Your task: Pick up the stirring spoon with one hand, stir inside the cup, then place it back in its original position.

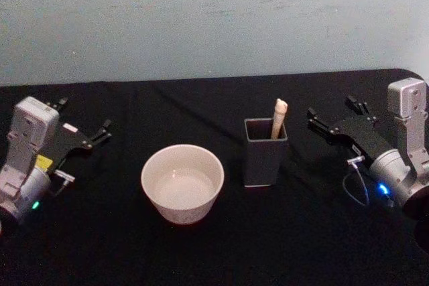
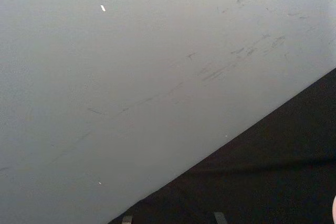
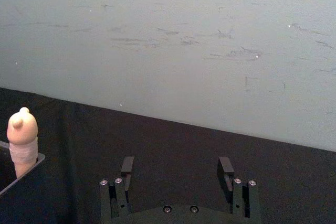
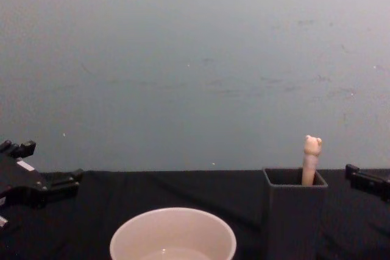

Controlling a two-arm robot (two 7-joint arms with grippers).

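The counter (image 1: 214, 252) is covered in matt black cloth. The cup (image 1: 181, 182) looks like smooth cream ceramic with a faint sheen on its rim and inside. The dark grey square holder (image 1: 265, 151) has a matt, plastic-looking finish. The stirring spoon (image 1: 278, 117) shows a beige, wood-like matt handle. Both the left pincer (image 1: 84, 128) and right pincer (image 1: 333, 117) are matt black with small shiny metal screws, on silver-grey housings. The wall (image 1: 214, 18) behind is matt, pale and scuffed
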